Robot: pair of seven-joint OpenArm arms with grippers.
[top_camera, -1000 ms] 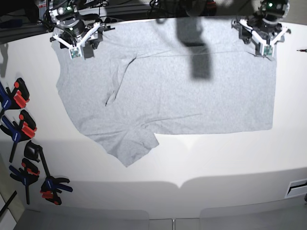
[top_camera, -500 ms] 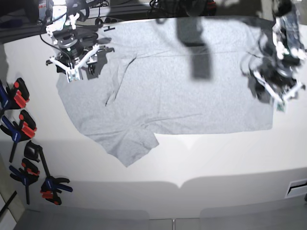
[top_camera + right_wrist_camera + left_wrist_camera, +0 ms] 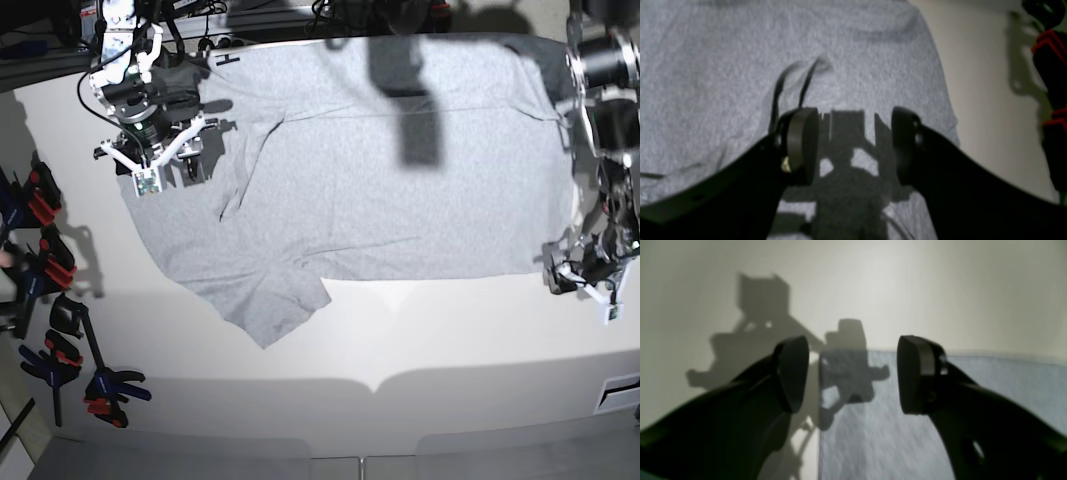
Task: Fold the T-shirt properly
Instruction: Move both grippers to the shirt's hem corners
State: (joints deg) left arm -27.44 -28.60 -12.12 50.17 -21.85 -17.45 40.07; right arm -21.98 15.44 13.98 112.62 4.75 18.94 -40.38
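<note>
T-shirt [image 3: 360, 170]: light heather-grey, spread flat across the far half of the white surface [image 3: 430, 340]; plain side up; one sleeve jutting toward the near edge at base-view left; a few creases near that sleeve's side.

Left claw [image 3: 853, 373]: released, jaws wide apart, nothing between them; poised above the shirt's near corner at base-view right, one finger [image 3: 791, 371] over bare surface, the other over grey cloth; cloth edge running straight between them; contact with the fabric not discernible.

Right claw [image 3: 853, 143]: released, jaws apart and empty; hanging over the shirt near its side edge at base-view left, just beside a raised wrinkle [image 3: 793, 80]; shadow cast on the cloth beneath.

Clamps [image 3: 50, 300]: black with red and blue grips, lying along the surface's edge at base-view left, apart from the shirt.
</note>
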